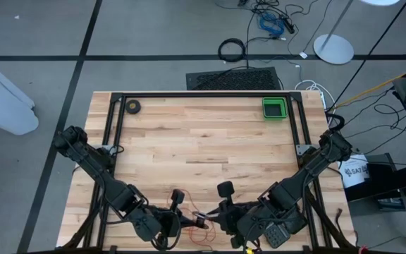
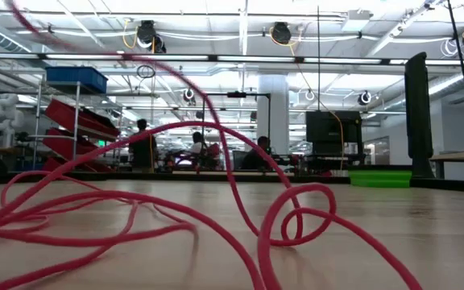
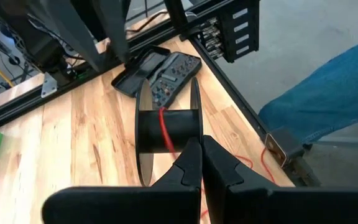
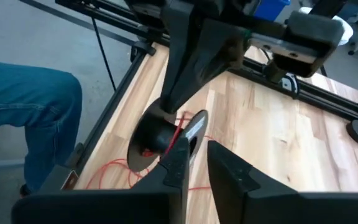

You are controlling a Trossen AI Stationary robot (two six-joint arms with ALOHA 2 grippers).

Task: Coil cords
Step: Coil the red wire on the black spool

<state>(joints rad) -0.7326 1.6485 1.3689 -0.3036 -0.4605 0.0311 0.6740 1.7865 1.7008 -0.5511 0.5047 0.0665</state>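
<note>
A black spool [image 3: 166, 127] with two round flanges hangs or stands near the table's near edge, with thin red cord [image 3: 163, 124] wound on its hub. More red cord lies in loose loops on the wood [image 2: 240, 201] [image 4: 107, 169]. My left gripper [image 3: 201, 142] is shut on the rim of one flange, and in the right wrist view it comes down onto the spool [image 4: 166, 134]. My right gripper [image 4: 197, 149] is open, its fingers on either side of the rim of the other flange [image 4: 196, 127]. Whether the spool rests on the table is unclear. My left gripper pinches the rim of one flange between its two fingertips. The fingers slant down toward the rim from the table's left. My right gripper's fingers [image 4: 180, 155] stand astride the other flange's rim; whether one touches it, I cannot tell.
A dark flat keypad [image 3: 160, 71] lies at the near right corner. A person's leg in blue jeans [image 3: 328, 93] stands just beyond the near edge. A green tray [image 1: 274, 108] and a small dark tape roll [image 1: 132, 106] sit at the far edge, inside the black frame rails [image 1: 203, 94].
</note>
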